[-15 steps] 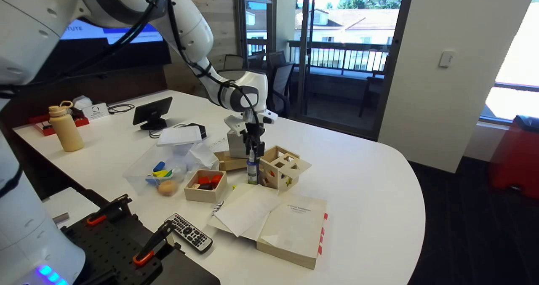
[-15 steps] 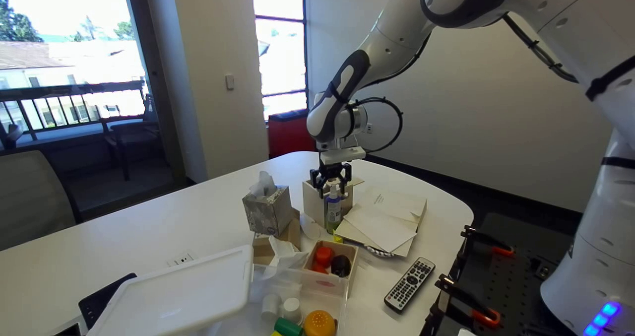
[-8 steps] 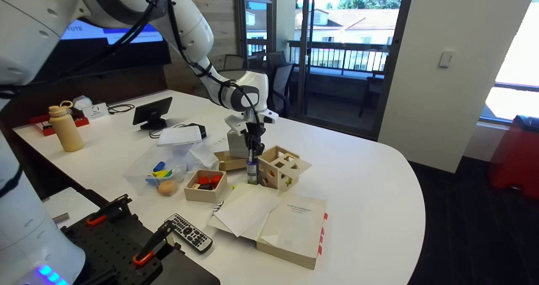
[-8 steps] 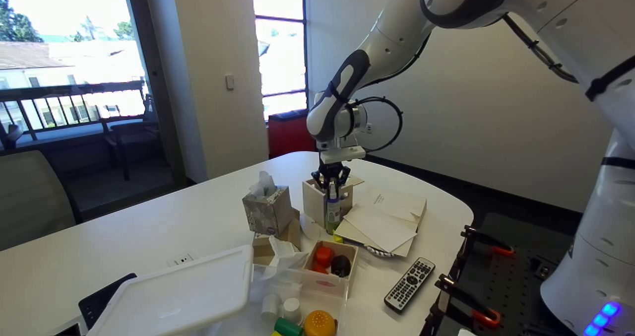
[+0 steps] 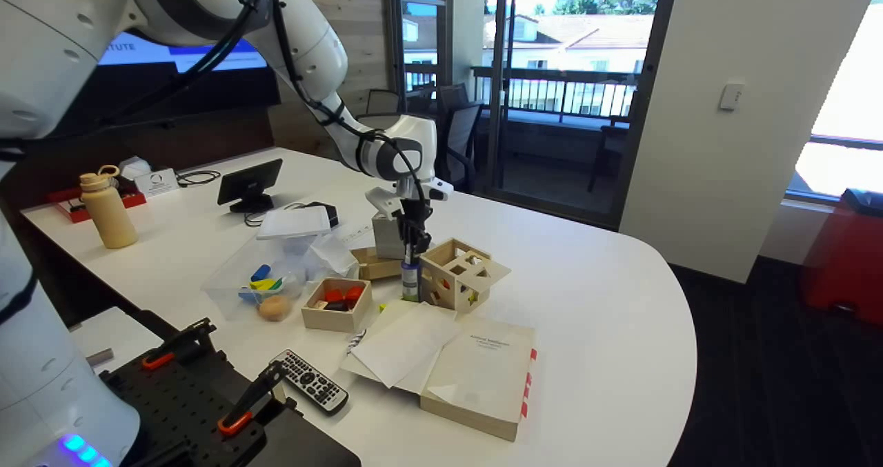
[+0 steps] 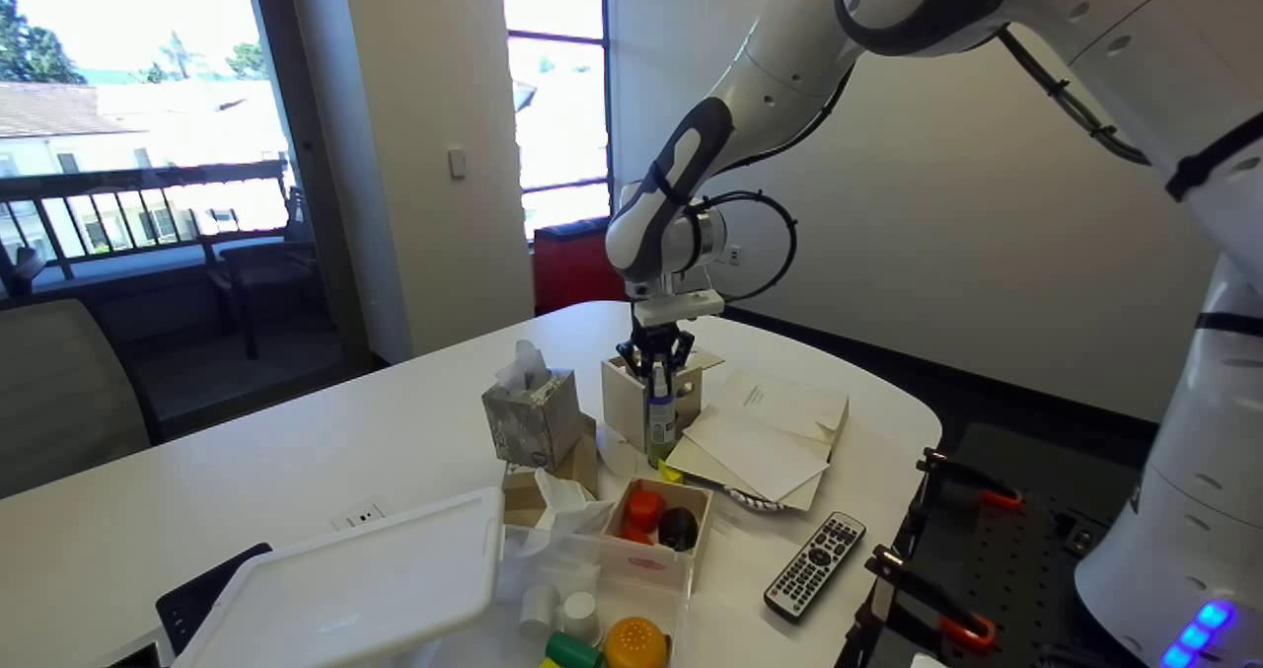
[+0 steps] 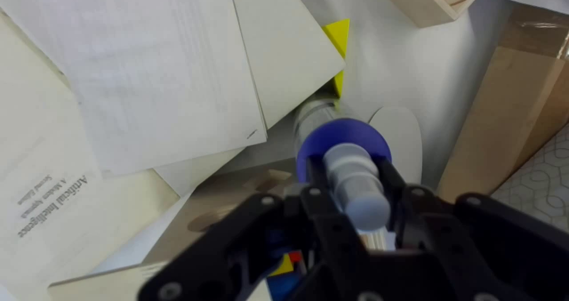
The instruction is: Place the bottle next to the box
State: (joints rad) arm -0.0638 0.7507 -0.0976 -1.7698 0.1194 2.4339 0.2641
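Note:
The bottle [image 6: 661, 421], slender with a purple-blue collar and a pale narrow cap, stands upright in both exterior views. My gripper [image 7: 351, 167] is shut on its neck, a black finger on each side of the cap in the wrist view. Whether the bottle's base touches the table I cannot tell. Near it sits the small shallow box [image 5: 336, 319], pale wood on the outside with orange-red pieces inside. One corner of that box shows at the top of the wrist view, apart from the bottle.
Close beside the bottle is a wooden shape-sorter box [image 5: 441, 289]. Around it also lie a cardboard box [image 7: 502, 114], a tissue box [image 6: 538, 421], loose papers [image 5: 407, 343] and a thick book [image 5: 483, 377]. A remote [image 5: 310, 382] and a white lid [image 6: 365, 589] are farther off.
The fingers have come together around the bottle's top, the hand dropping slightly. In the last half second, gripper and bottle have shifted a little to the left in both exterior views.

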